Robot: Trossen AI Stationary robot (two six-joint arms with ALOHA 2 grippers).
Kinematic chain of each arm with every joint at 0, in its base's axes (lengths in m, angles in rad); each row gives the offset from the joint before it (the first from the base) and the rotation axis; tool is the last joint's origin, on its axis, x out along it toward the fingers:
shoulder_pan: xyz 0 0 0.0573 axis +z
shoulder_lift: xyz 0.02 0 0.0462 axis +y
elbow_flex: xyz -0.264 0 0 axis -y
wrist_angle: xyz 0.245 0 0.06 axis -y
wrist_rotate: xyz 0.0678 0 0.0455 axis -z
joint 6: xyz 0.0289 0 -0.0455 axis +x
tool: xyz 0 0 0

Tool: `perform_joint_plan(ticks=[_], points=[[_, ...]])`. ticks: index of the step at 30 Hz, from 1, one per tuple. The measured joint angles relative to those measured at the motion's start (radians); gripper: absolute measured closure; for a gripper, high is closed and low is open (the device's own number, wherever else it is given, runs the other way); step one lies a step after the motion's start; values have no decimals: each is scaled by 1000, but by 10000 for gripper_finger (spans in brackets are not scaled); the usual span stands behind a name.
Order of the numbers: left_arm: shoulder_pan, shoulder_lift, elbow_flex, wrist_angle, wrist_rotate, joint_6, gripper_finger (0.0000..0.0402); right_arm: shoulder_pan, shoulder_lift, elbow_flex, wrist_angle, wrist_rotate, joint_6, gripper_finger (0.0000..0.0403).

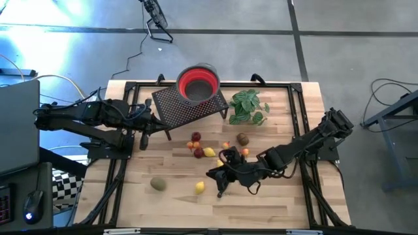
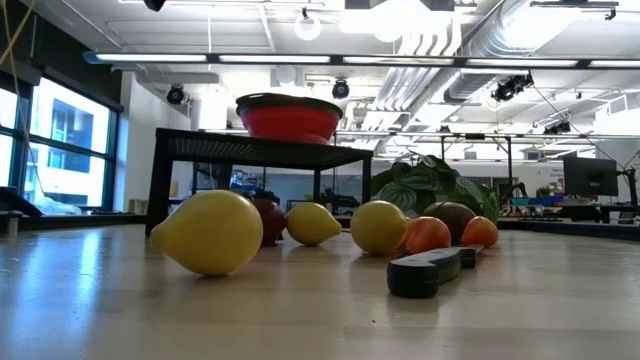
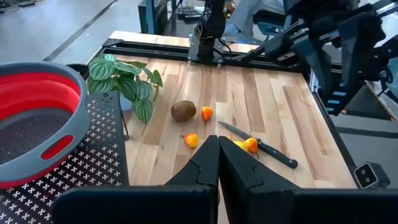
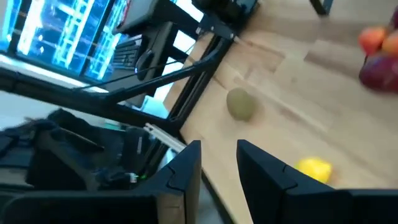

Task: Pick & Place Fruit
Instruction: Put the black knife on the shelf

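Several small fruits lie on the wooden table: dark red ones point(image 1: 196, 136), a lemon point(image 1: 209, 152), small orange balls point(image 1: 226, 145), a kiwi point(image 1: 242, 138), and nearer the front a second kiwi point(image 1: 157, 184) and lemon point(image 1: 200, 187). My right gripper point(image 1: 215, 177) is nearly shut over the table's middle front, just right of that front lemon; its wrist view point(image 4: 217, 163) shows the kiwi point(image 4: 240, 103) and the lemon point(image 4: 314, 168) ahead. My left gripper point(image 1: 155, 123) is shut and empty point(image 3: 219, 155) at the black stand's near left corner.
A red colander point(image 1: 198, 83) sits on a black perforated stand point(image 1: 189, 104) at the far middle. A green leafy plant point(image 1: 248, 108) stands to its right. A black-handled knife point(image 3: 261, 147) lies among the fruit near my right gripper. Bare wood shows at the front left and right.
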Motion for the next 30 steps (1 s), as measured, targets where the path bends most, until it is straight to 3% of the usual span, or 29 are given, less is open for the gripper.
perform_joint_plan(ticks=[13, 30], points=[[0, 0, 0, -3, 2, 0, 401, 2, 17, 0, -227, -9, 298, 307], [0, 0, 0, -3, 1, 0, 401, 0, 213, -1, -276, -308, 580, 307]])
